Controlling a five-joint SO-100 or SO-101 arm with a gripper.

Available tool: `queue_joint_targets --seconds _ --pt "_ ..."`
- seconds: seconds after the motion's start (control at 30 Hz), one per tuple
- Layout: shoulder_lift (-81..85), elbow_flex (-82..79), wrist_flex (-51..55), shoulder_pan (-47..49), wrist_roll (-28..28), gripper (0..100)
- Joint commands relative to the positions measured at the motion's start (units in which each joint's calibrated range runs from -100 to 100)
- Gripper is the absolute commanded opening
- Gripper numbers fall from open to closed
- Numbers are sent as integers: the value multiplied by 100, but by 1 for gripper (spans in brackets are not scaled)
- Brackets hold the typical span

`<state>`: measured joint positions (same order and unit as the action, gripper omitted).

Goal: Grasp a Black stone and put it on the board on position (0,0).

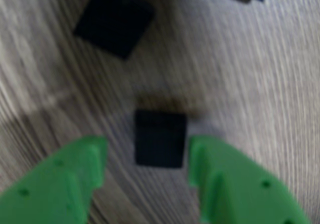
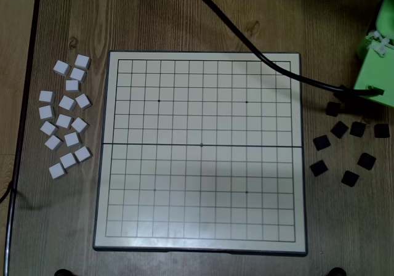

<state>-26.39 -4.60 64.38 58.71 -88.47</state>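
Gripper [image 1: 146,156]: green, two fingers spread apart, nothing clamped yet; seen from the wrist view w/ a finger at each lower corner.
Target stone [image 1: 160,138]: black square stone lying flat on the wood table [image 1: 260,84], sitting in the gap btwn the fingers, nearer the right finger; contact can't be told, pic is blurred.
Next stone [image 1: 115,20]: another black stone further up in the wrist view, turned diagonally, apart from the target.
Arm [image 2: 375,60]: in the overhead view, green body at the right edge, over the top of the black stone group [image 2: 348,143].
Board [image 2: 200,153]: grid board mid-table, no stones on it at all; every corner is bare.
White stones [image 2: 66,116]: loose cluster left of the board, well apart from the arm.
Progress: early stage by my read. Approach done, fingers straddle a stone; grasp, lift, carry to the board and placing at (0,0) are left.
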Motion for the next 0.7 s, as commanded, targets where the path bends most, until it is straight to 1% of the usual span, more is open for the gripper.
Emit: queue_joint_targets --seconds 0.0,0.37,0.47,0.67 --pt "210 45 -43 -140 -29 14" --pt "210 -313 -249 -149 -93 14" --pt "253 -515 -431 -104 -132 14" --pt "278 -535 -456 -4 -210 12"
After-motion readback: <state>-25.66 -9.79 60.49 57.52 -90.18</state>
